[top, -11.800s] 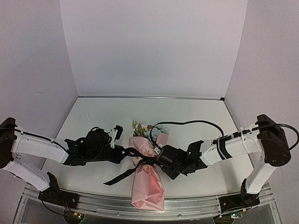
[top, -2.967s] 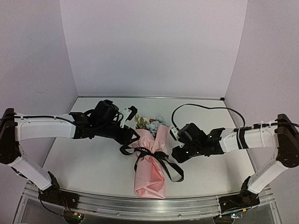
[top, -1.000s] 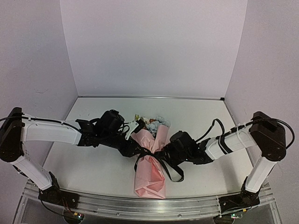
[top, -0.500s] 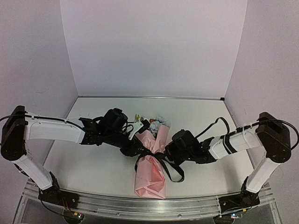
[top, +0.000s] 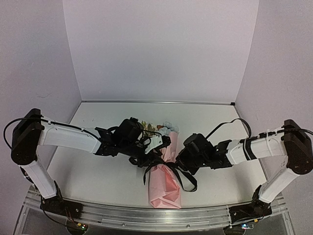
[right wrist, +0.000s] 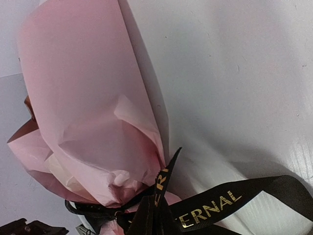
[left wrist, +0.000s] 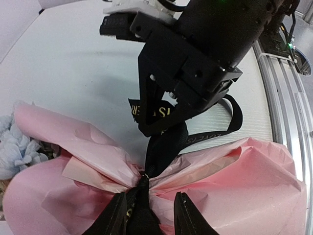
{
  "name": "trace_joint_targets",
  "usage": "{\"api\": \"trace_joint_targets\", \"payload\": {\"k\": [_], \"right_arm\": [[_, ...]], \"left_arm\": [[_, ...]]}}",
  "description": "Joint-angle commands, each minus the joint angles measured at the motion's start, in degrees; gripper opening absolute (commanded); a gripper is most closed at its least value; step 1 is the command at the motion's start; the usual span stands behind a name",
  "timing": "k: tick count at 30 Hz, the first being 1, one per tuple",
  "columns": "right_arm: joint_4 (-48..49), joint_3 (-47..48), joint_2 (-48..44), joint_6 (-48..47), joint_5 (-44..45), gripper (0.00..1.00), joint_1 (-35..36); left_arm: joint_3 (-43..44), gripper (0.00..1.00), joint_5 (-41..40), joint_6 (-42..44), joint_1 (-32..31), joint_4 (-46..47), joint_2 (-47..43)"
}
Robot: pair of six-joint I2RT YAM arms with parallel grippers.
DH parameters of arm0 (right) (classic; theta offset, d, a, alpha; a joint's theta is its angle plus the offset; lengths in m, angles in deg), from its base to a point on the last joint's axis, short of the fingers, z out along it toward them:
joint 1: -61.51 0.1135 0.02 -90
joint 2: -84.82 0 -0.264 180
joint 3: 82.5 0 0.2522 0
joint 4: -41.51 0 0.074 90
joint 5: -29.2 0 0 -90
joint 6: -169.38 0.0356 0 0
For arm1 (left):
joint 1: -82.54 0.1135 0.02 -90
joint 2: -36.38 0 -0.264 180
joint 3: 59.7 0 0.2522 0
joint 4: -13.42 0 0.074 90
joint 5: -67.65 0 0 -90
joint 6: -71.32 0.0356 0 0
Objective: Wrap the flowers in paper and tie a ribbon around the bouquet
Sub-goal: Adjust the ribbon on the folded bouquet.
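Bouquet [top: 164, 177] lies on the bench [top: 98, 171], ribbon [left wrist: 161, 143] cinched round its waist. Right fingers [left wrist: 149, 98] pinch the ribbon tail, we reckon to pull it tight. Left fingers [left wrist: 115, 218] sit narrowly apart astride the cinch, probably steadying it.

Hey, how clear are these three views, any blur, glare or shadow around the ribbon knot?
Left wrist: sharp, the ribbon lettering readable, the paper evenly lit. Right wrist: gold lettering crisp, a soft shadow on the table under the ribbon. Top external: even soft light, edges bowed, the ribbon small and dark.
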Motion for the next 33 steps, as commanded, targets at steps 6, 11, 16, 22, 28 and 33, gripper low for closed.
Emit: {"api": "trace_joint_targets", "payload": {"k": [6, 11, 16, 22, 28, 33], "right_arm": [[-3.4, 2.1, -0.6, -2.3, -1.3, 0.0, -0.5], [-3.5, 1.5, -0.9, -1.4, -1.3, 0.0, -0.9], [-3.4, 1.2, -1.9, -1.2, -1.3, 0.0, -1.4], [-3.5, 0.0, -3.6, -1.9, -2.3, 0.0, -3.3], [-3.8, -2.0, -5.0, -2.5, -3.1, 0.0, -4.7], [-5.6, -3.9, -7.7, -4.7, -2.8, 0.0, -6.2]], "left_arm": [[3.6, 0.26, 1.4, 14.8, -0.4, 1.5, 5.8], [3.9, 0.26, 1.6, 17.6, -0.9, 2.5, 7.0], [6.0, 0.22, -1.8, 20.9, -2.7, -1.6, 10.5], [4.9, 0.18, -4.8, 21.4, -3.7, -2.9, 12.0], [4.2, 0.12, -5.7, 21.1, -3.7, -3.3, 12.0], [3.6, 0.11, -5.8, 20.7, -3.7, -3.1, 11.8]]}}
